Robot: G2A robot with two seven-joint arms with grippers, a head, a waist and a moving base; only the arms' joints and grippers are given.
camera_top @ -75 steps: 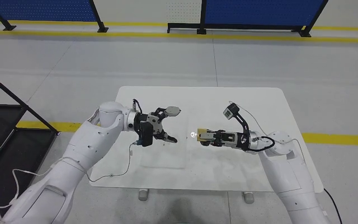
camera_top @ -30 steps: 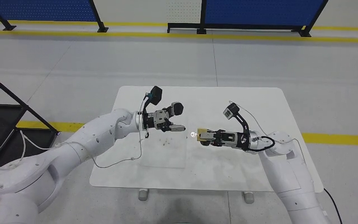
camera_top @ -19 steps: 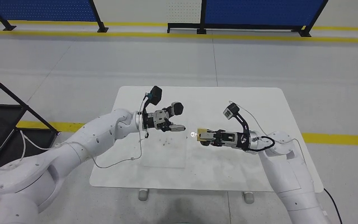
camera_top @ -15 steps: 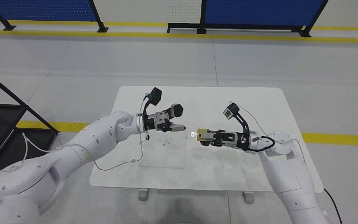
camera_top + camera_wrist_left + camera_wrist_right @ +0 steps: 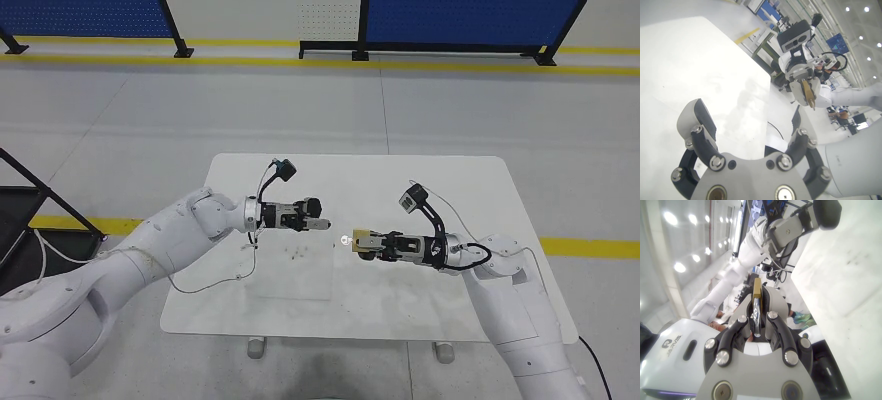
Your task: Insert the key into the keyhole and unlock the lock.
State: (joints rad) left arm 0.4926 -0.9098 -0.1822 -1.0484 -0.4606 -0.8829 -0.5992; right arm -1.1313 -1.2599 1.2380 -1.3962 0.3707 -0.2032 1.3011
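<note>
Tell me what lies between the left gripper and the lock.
The key: the top view shows its round head in the gap from left gripper to lock.

White table, grey floor, blue screens

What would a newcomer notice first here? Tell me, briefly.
The eye goes first to the brass padlock clamped in the right gripper, held in the air above the middle of the white table. Facing it across a small gap hangs the left gripper, its fingers spread wide with nothing between them.
</note>
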